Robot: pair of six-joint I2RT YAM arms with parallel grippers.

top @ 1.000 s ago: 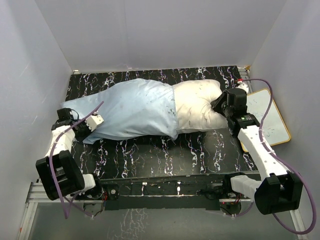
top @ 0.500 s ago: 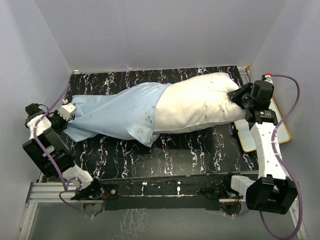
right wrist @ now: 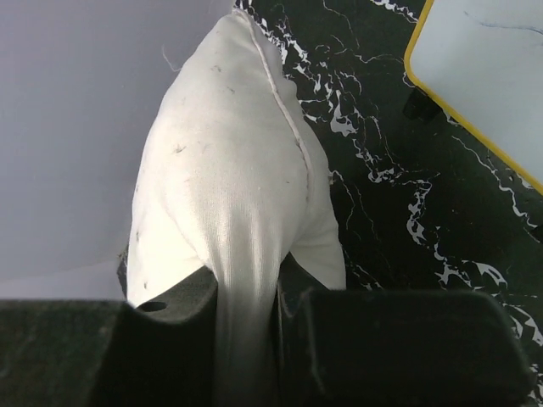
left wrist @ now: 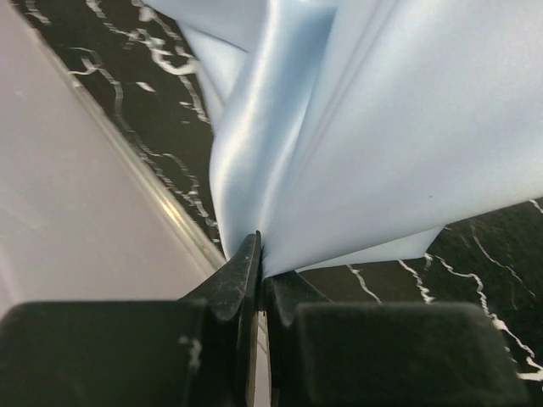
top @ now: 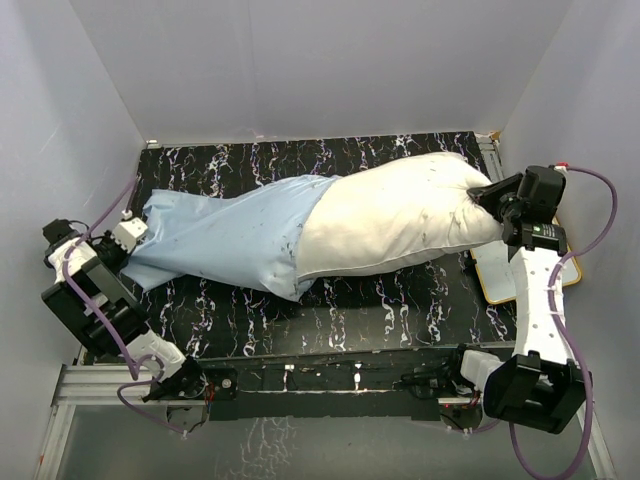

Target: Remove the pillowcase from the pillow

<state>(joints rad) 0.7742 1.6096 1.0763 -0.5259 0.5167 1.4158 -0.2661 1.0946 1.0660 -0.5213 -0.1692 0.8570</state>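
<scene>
Across mid-frame, pillowcase (top: 230, 235) roughly half off
My left gripper (top: 127, 234) clamps it at far left, my right gripper (top: 484, 196) pinches the pillow (top: 400, 215) at right; more pillow bared than a second ago.

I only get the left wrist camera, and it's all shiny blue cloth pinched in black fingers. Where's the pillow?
Observer: The pillow is further right. A big off-white part of it sticks out bare from the pillowcase.
Operator: Is anything holding the pillow?
Observer: Yes. The right gripper is pinched on its far right end.
Operator: Is there other stuff near there?
Observer: A small whiteboard with a yellowish frame lies flat, just right of that held end.
</scene>
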